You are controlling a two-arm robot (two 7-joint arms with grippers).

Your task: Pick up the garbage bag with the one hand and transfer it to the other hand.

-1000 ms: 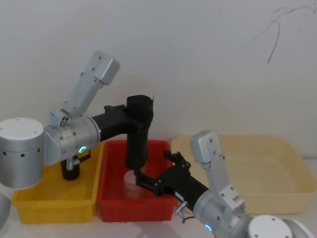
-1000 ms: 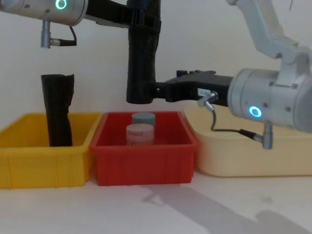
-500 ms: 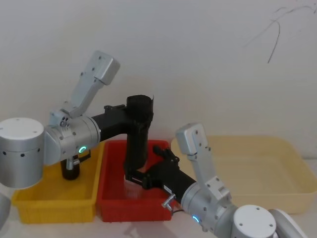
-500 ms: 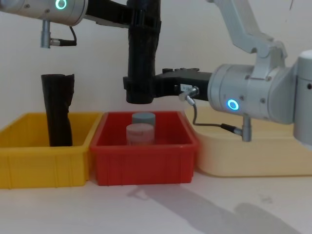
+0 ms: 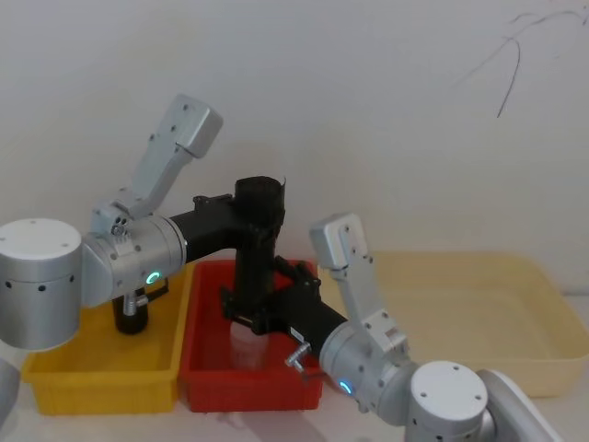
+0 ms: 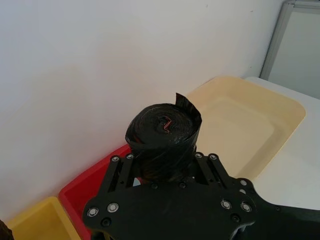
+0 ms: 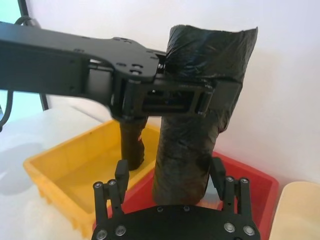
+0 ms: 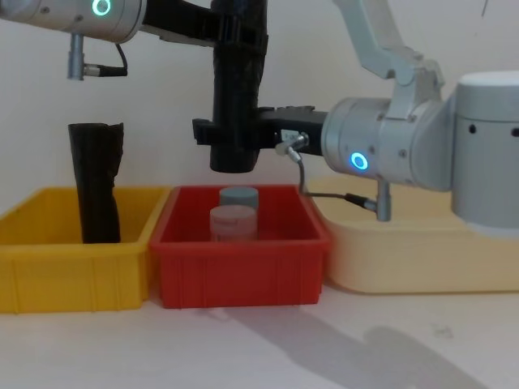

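The garbage bag, a thick black plastic roll, hangs upright above the red bin. My left gripper is shut on its upper part, and this grip also shows in the left wrist view and the chest view. My right gripper reaches in from the right at the roll's lower part. In the right wrist view its fingers stand on either side of the garbage bag, open, with a gap on one side.
Inside the red bin stand a grey-blue cylinder and a pink one, right under the roll. A yellow bin to the left holds another black roll with a ragged top. A cream tray lies to the right.
My right gripper has moved left, from beside the roll's lower end to having its fingers around it. The left arm and the roll have stayed put.
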